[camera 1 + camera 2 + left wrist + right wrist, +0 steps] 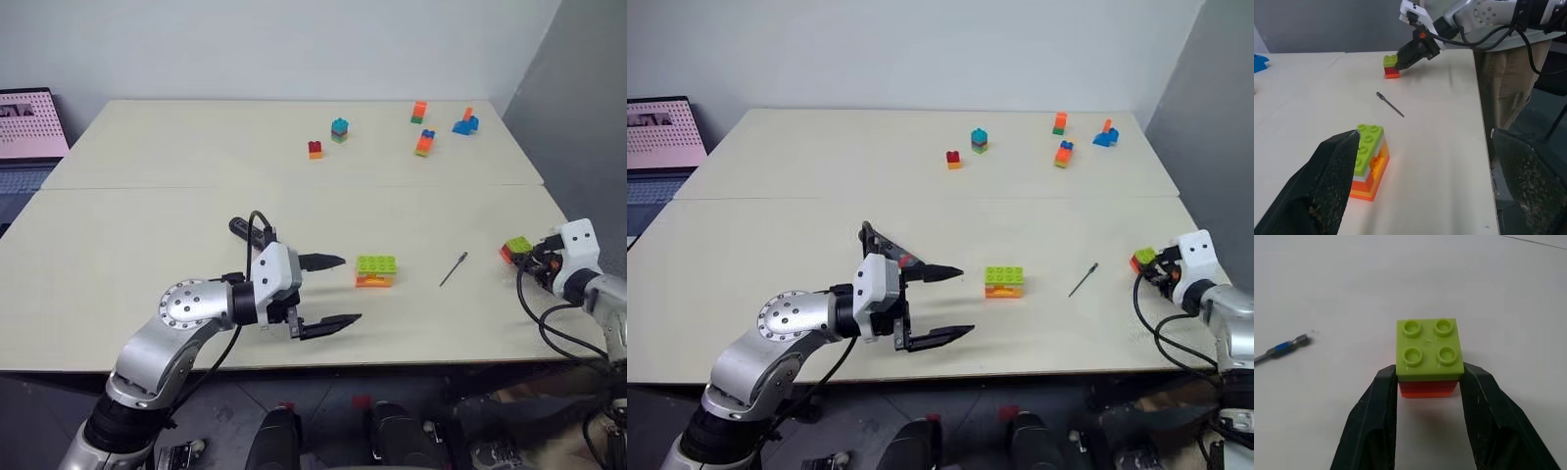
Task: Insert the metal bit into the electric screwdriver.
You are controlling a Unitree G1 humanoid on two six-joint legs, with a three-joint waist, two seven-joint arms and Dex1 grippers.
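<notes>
We find the right gripper (pixel 1427 382) at the desk's (pixel 147 225) four o'clock edge clamped on a green-and-red brick (pixel 1429 356), the left gripper (pixel 330 292) spread wide and empty, the metal bit (pixel 453 268) lying loose between them, and the electric screwdriver (pixel 884 246) behind the left gripper.

Thin metal bit (pixel 454 268), matt table (pixel 294 225)

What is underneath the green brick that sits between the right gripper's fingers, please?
Under the green brick a red-orange brick shows as a thin edge between the right gripper fingers; the rest of it, and the table beneath, is covered.
</notes>
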